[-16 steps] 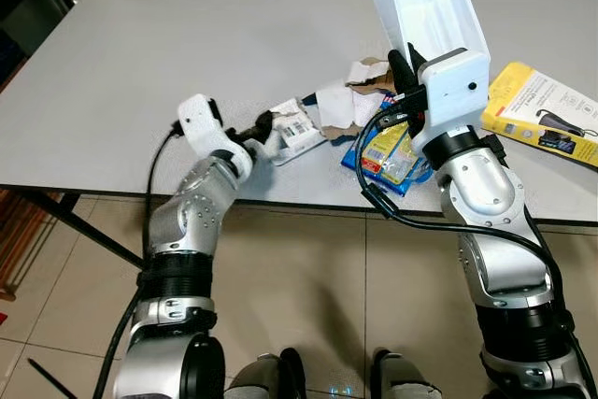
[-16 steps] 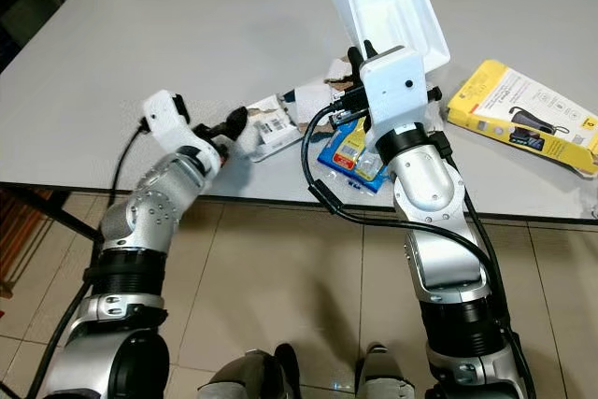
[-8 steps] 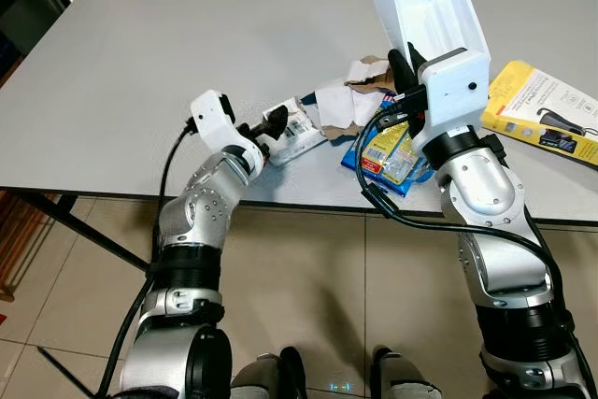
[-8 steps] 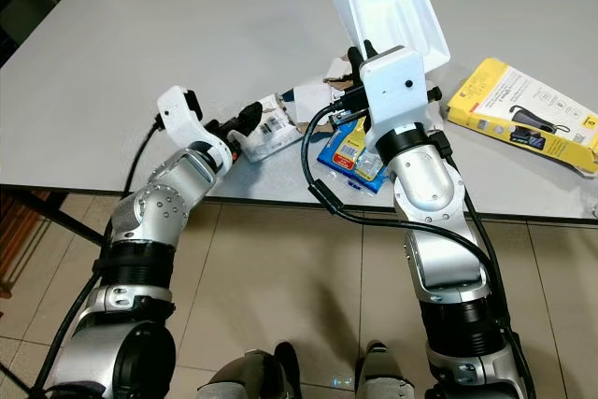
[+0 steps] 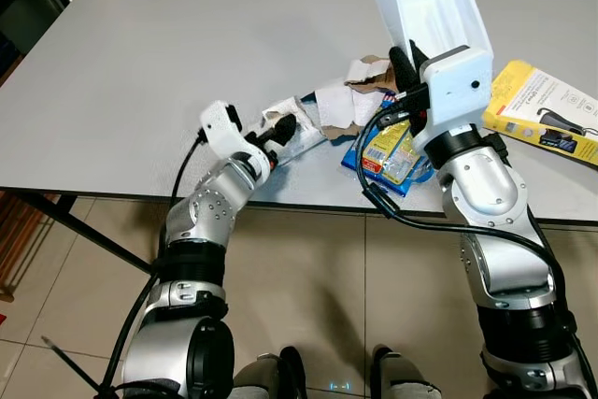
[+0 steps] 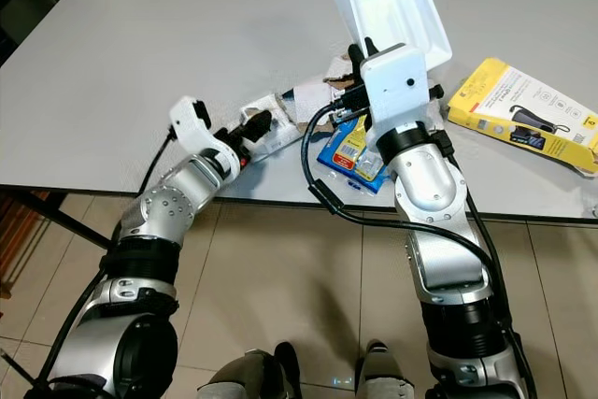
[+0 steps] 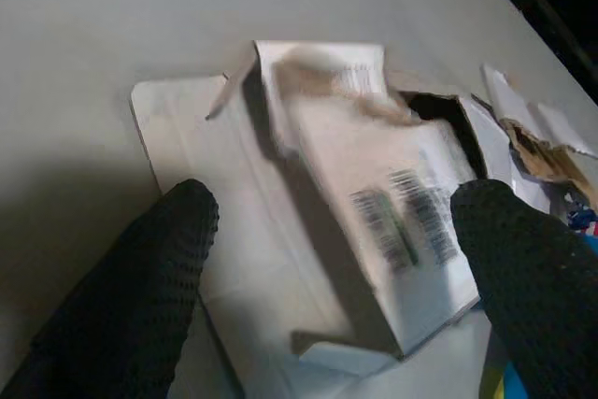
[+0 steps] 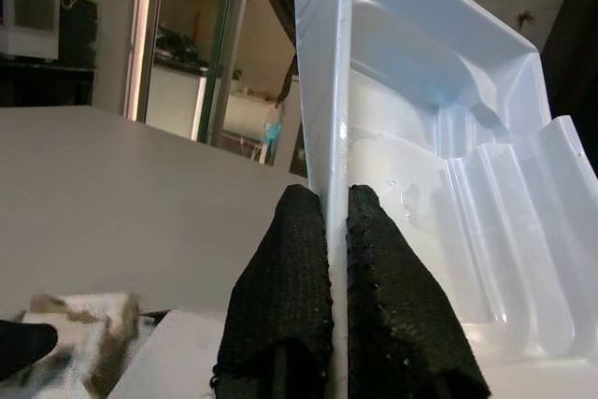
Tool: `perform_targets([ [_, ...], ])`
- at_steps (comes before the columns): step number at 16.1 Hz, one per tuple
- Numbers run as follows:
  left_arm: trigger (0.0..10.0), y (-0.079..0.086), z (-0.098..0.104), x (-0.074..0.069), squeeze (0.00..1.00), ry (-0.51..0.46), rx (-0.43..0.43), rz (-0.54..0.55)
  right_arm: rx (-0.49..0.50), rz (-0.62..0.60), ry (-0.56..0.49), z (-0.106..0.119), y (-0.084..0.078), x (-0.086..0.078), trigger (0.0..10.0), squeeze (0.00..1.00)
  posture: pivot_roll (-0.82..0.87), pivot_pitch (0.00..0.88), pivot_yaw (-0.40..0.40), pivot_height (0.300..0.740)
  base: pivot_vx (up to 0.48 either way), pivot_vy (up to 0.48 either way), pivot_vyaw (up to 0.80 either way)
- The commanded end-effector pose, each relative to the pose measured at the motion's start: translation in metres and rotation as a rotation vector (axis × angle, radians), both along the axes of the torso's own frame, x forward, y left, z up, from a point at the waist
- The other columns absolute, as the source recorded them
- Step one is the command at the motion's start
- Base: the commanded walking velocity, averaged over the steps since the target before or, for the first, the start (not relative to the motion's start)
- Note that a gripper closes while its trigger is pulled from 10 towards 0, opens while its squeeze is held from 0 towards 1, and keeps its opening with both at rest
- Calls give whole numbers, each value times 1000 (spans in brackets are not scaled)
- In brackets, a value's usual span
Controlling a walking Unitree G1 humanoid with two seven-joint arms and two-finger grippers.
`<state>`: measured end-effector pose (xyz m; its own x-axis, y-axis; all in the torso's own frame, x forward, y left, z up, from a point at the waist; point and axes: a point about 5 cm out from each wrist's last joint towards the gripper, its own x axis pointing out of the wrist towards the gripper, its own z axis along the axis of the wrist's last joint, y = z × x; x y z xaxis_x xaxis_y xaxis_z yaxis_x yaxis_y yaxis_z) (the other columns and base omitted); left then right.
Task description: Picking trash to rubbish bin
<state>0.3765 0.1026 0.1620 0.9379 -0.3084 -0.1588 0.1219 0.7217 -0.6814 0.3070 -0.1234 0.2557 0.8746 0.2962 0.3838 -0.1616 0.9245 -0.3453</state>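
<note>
Reaching in: the left gripper [image 5: 285, 128] has moved a little to the right over the last second and now sits on the small white carton [image 7: 374, 231], fingers [image 7: 140, 277] spread apart on either side of it, not yet closed. So, as I read it, the grasp is lined up and closing is next.

Right gripper [image 8: 332, 231] hasn't moved: fingers pinched together on the rim of the white plastic tray [image 5: 425, 2], held upright above the pile.

Trash sits near the front edge of the table, at 12 o'clock from the robot. Count:
- 1 white carton, at 9 o'clock in the pile
- 1 plastic tray, in the right gripper
- 1 blue snack wrapper [image 5: 388, 151], at 5 o'clock
- torn paper scraps [image 5: 341, 105], middle; can't tell how many
- 1 yellow box [image 5: 547, 114], apart at 3 o'clock
</note>
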Motion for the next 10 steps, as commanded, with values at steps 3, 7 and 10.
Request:
perform_targets([
  [3, 10000, 0, -2, 4, 0, 0, -35, -21, -3, 15, -1, 0, 4, -4, 10000, 0, -236, 226, 159, 740, 0, 0, 0],
  [7, 10000, -3, -3, 6, 0, -19, -39, -51, -5, 16, 3, -1, 5, -5, 10000, 0, -242, 234, 158, 740, 0, 0, 0],
  [10, 10000, -1, -1, 10, 0, -39, -33, -56, -6, 11, 3, 0, 4, -6, 10000, 0, -243, 238, 160, 740, 0, 0, 0],
])
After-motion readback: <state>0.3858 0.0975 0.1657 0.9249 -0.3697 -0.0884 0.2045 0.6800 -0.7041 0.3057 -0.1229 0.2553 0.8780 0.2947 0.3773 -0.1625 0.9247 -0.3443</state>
